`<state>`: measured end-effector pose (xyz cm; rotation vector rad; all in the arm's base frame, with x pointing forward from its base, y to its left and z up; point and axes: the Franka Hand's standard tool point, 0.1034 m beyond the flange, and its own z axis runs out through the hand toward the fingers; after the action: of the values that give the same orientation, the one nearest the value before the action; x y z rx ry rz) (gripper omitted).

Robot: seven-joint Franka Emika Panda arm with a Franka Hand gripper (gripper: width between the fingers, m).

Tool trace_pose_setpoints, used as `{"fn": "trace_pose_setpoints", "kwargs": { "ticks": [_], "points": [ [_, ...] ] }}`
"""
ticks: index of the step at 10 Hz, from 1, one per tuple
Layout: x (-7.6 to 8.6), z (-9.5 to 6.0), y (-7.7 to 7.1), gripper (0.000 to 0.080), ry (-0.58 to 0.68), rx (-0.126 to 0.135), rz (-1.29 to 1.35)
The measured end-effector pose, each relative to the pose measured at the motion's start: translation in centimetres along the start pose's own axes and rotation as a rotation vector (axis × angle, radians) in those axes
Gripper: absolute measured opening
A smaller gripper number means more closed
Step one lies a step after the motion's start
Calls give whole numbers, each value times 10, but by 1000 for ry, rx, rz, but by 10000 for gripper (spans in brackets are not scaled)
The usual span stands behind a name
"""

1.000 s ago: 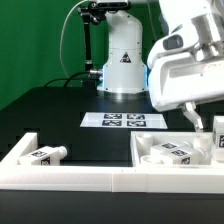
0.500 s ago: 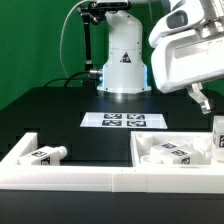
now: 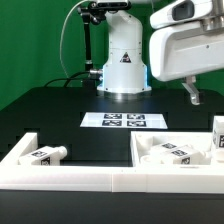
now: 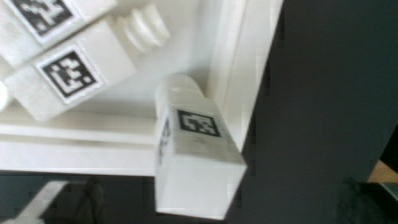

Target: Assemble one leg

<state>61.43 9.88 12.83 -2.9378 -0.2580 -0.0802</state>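
Note:
One leg [image 3: 218, 134], a stubby white post with a tag, stands upright at the exterior view's right edge, against the white tray's rim [image 3: 110, 176]. In the wrist view this leg [image 4: 199, 140] leans on the rim below the camera. My gripper [image 3: 192, 94] hangs well above it and holds nothing. In the wrist view the gripper [image 4: 214, 214] shows only as dim fingers far apart at the picture's edge. More legs lie in the tray: one [image 3: 46, 153] in the left compartment, others [image 3: 176, 152] in the right one, also in the wrist view [image 4: 68, 72].
The marker board [image 3: 122, 120] lies flat on the black table behind the tray. The arm's white base [image 3: 122, 62] stands behind it, with a black stand and cable to its left. A green backdrop closes the rear.
My gripper has risen straight up, away from the upright leg at the right edge. The leg stays standing in place. Nothing else has moved.

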Motion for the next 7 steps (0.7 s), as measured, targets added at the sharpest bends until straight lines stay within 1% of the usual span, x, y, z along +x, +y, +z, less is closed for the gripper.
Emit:
{"fn": "trace_pose_setpoints", "kwargs": {
  "ticks": [1,2,3,4,5,6,7],
  "points": [
    [-4,1,-6,648,-86,23,1],
    [-2,1,-9,648,-129,39,-2],
    [0,2,-8,648,-125,39,-1],
    [0,3,-8,648,-125,39,0],
    [1,7,-9,648,-133,19,60],
    [4,16,-11,648,-133,7,88],
    [7,24,-11,648,-124,1,91]
  ]
}}
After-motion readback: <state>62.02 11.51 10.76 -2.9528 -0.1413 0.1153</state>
